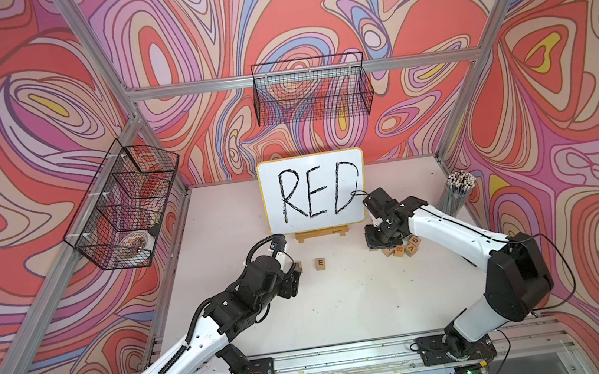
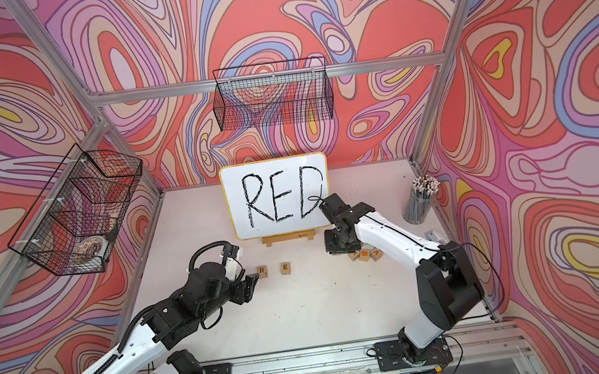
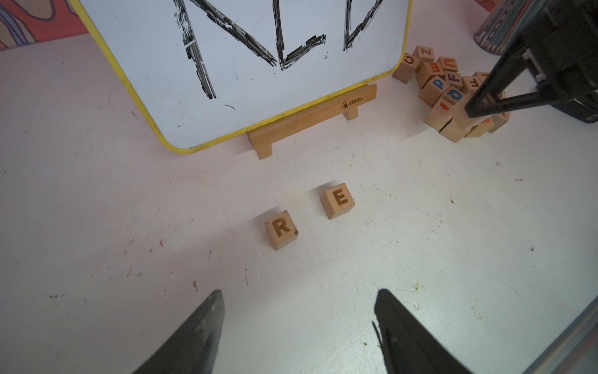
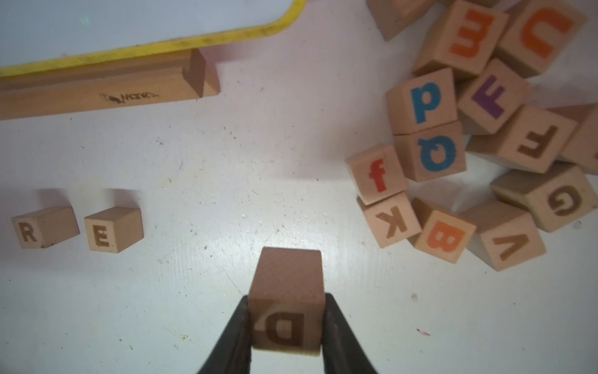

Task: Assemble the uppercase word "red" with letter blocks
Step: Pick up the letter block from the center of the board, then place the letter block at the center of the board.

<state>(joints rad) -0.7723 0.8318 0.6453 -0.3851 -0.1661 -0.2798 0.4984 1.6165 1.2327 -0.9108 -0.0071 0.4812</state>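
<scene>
The right gripper point(image 4: 287, 302) pinches the D block point(image 4: 288, 275) by two opposite sides, gripping only near the lettered face, and the block looks lifted clear of the table point(image 4: 226, 194). It hangs just off the white board point(image 1: 312, 190), at the corner under the handwritten D, with the heap of loose blocks point(image 4: 485, 162) close beside it. Being a cube, it has no long axis to speak of. What counts is the printed face, which is turned toward the wrist camera. There the D reads upside down, while the E block point(image 4: 113, 230) and R block point(image 4: 45, 226), in a row before the board's stand, read upright. Set down as held, I reckon the D would end up inverted or on a side face. The shallow pinch could let it twist, and crowding in could nudge E. The left gripper point(image 3: 299, 293) is spread and empty, near R.
</scene>
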